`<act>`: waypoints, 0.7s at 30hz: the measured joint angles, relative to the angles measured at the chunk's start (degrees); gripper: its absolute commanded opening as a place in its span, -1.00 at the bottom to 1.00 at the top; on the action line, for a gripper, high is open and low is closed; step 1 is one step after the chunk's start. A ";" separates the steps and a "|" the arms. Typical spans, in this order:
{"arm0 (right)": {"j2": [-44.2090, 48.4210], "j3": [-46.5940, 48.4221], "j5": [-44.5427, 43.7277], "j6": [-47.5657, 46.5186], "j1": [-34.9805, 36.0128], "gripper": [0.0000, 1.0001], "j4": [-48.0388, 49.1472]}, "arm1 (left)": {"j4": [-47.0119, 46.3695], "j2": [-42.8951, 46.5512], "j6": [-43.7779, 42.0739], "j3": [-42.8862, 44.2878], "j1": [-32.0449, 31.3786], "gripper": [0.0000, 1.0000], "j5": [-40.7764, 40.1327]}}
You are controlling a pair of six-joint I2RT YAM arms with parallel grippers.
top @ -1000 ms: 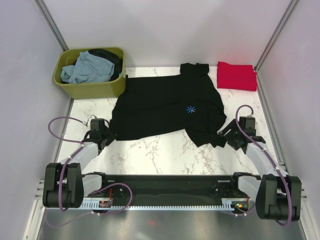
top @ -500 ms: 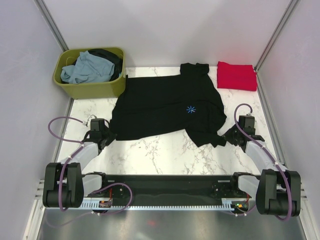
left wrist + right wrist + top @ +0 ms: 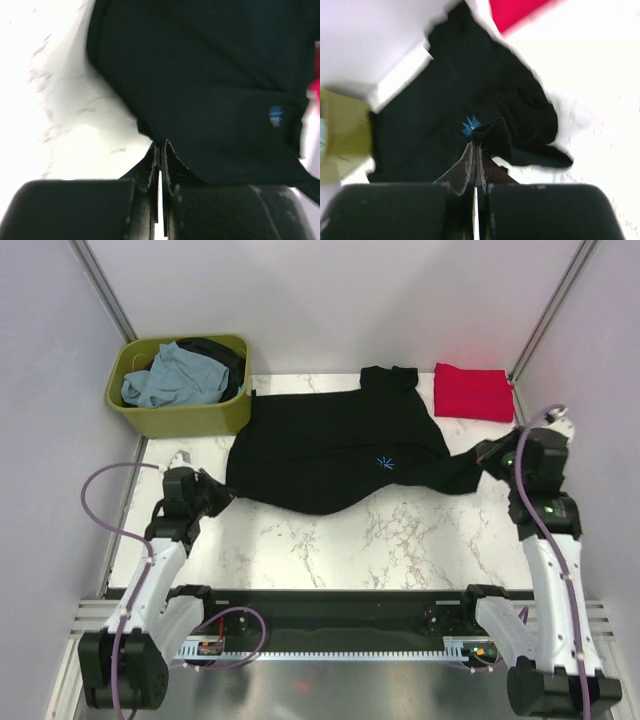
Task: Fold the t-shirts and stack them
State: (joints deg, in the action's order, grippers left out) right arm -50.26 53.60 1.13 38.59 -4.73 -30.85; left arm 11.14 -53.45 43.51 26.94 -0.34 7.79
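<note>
The large black t-shirt (image 3: 330,445) with a small blue starburst (image 3: 383,463) lies partly on the marble table, its near side raised by both arms. My left gripper (image 3: 213,492) is shut on its near left corner. My right gripper (image 3: 487,457) is shut on its right corner, pulled out toward the right. In the left wrist view the shut jaws (image 3: 160,146) pinch the black cloth (image 3: 210,75). In the right wrist view the shut jaws (image 3: 476,145) pinch a bunched fold of the black t-shirt (image 3: 445,115). A folded red t-shirt (image 3: 472,392) lies at the back right.
An olive-green tub (image 3: 180,415) at the back left holds a pale blue-grey t-shirt (image 3: 170,375) and a dark one (image 3: 222,355). Side walls stand close to both arms. Bare marble (image 3: 400,540) shows in front of the black t-shirt.
My right gripper shut on the shirt's right corner and carried it up and toward the back right. The left arm rose with its corner, stretching the near hem.
</note>
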 measured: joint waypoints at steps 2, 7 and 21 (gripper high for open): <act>2.75 6.64 -1.55 -1.05 0.00 -1.00 -2.99 | 4.15 5.05 -0.52 3.96 0.00 -0.96 1.42; 8.46 22.21 -7.28 -3.13 0.00 -1.00 -10.84 | 14.91 12.46 -3.61 22.21 0.00 -0.96 2.93; 10.08 77.24 -29.70 -12.17 8.92 -1.00 -17.75 | 31.06 13.49 -13.60 76.48 0.00 -0.96 2.60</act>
State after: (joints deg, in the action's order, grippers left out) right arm -40.18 130.85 -28.58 26.41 4.19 -48.60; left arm 42.19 -39.97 29.91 103.42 -0.34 10.39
